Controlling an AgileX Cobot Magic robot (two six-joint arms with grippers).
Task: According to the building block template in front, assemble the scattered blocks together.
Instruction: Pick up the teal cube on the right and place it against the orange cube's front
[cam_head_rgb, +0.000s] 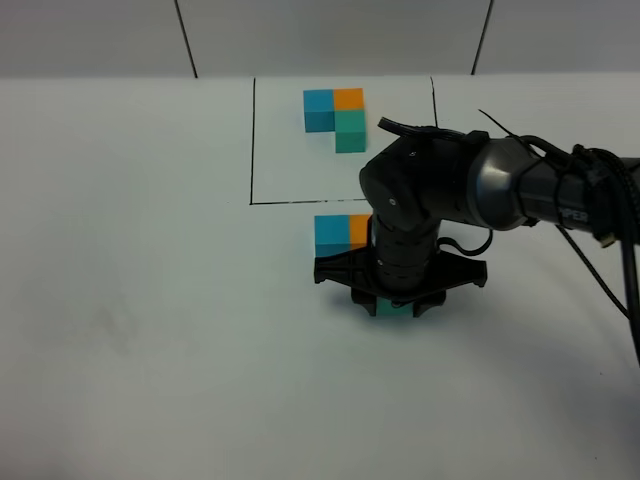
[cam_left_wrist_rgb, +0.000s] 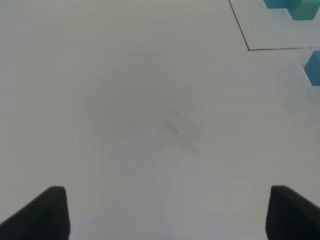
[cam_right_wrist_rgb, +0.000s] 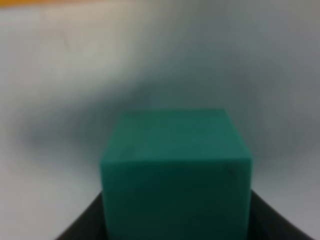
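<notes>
The building block template (cam_head_rgb: 335, 115) is an L of blue, orange and teal-green cubes inside a thin black frame (cam_head_rgb: 252, 140) at the back. Just in front of the frame, the scattered blue cube (cam_head_rgb: 329, 235) and orange cube (cam_head_rgb: 360, 230) sit side by side, touching. My right gripper (cam_head_rgb: 392, 305) points down just in front of them, shut on the teal-green cube (cam_head_rgb: 385, 310). That cube fills the right wrist view (cam_right_wrist_rgb: 175, 165) between the dark fingers (cam_right_wrist_rgb: 80, 227). My left gripper (cam_left_wrist_rgb: 162, 215) is open and empty over bare table.
The white table (cam_head_rgb: 130, 300) stretches wide to the left and front. The right arm's body (cam_head_rgb: 450, 185) and cables (cam_head_rgb: 600, 260) cover the right side. The left wrist view shows the frame's corner (cam_left_wrist_rgb: 248, 49) and the blue cube's edge (cam_left_wrist_rgb: 314, 67).
</notes>
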